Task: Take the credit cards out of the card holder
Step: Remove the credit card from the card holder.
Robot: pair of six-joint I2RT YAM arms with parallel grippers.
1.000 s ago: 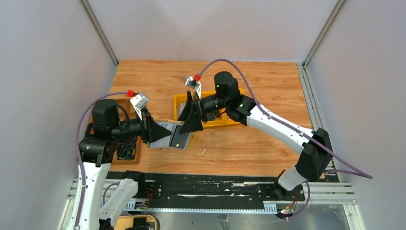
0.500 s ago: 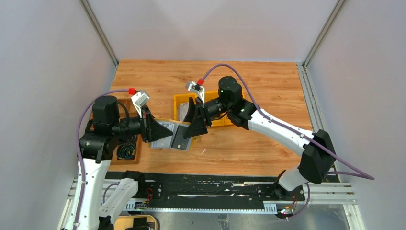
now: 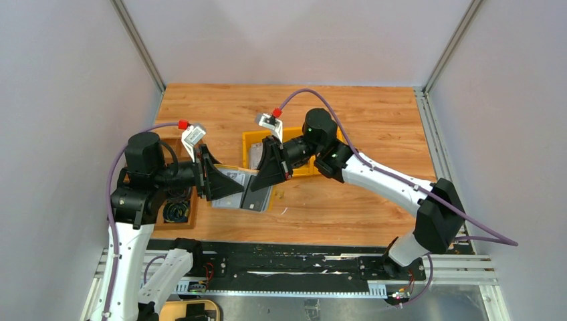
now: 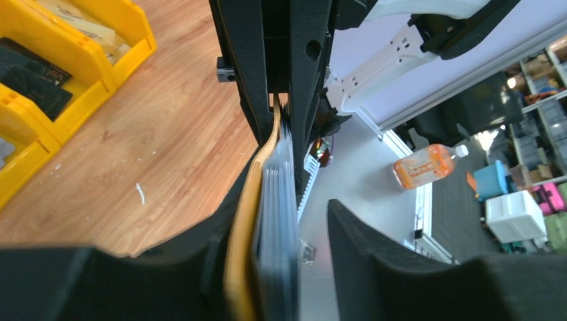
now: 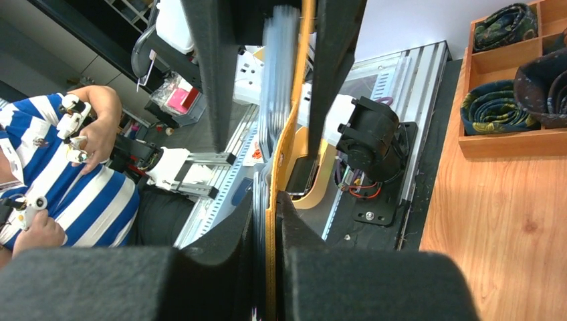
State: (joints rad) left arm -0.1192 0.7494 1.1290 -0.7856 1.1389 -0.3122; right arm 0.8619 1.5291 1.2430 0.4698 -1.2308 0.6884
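The card holder (image 3: pixel 249 195) is held off the bench (image 3: pixel 374 134) between the two arms, spread open over the near-left part of the wood. It is on the near side of the yellow bin (image 3: pixel 249 138) and to the right of the brown tray (image 5: pixel 498 142).

The right gripper (image 5: pixel 267 200) has its jaws narrow. They are pinched on the right end of the holder, pressing the mustard cover and the grey inner leaves (image 4: pixel 277 221) together.

The left gripper (image 4: pixel 281 207) straddles the other end with its jaws parted. The mustard cover lies against one finger (image 4: pixel 100 281). A clear gap separates the grey leaves from the other finger (image 4: pixel 401 267), so this gripper is not clamping the holder.

From both wrist views the holder is seen edge-on and slightly bowed.
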